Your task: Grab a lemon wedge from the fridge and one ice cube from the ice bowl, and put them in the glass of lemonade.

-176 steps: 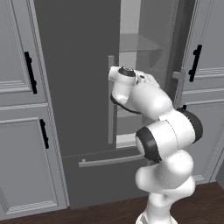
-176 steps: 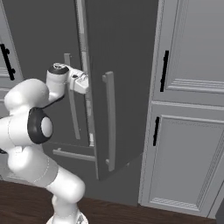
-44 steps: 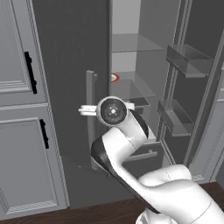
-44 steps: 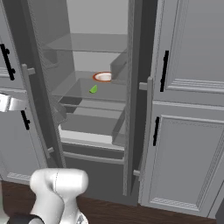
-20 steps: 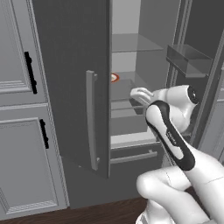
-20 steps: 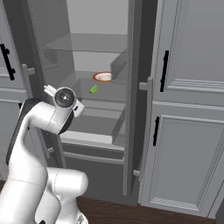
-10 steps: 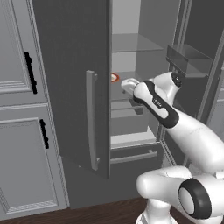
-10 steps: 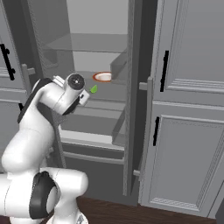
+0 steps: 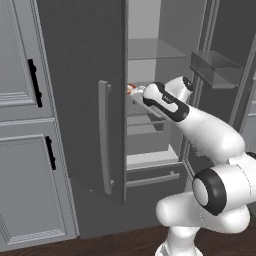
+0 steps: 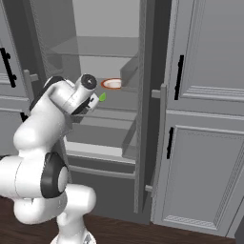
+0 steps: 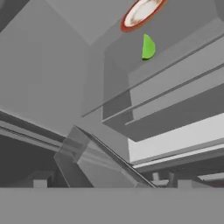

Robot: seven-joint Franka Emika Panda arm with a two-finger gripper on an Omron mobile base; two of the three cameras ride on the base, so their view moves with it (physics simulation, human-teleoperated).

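one lemon wedge [image 11: 148, 47], one plate [image 11: 141, 13]

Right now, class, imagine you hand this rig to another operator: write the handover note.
Gripper: open, empty, reaching into the fridge.
Lemon wedge: lies on a fridge shelf, just in front of an orange-rimmed plate, not touched yet.
Done: both fridge doors stand open.
Left: grasp the wedge, take one ice cube, put both in the lemonade glass.

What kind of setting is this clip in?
A rendered home kitchen, most likely: a tall dark fridge standing open, panelled grey cabinets beside it, and a plate and lemon wedge on its shelf.
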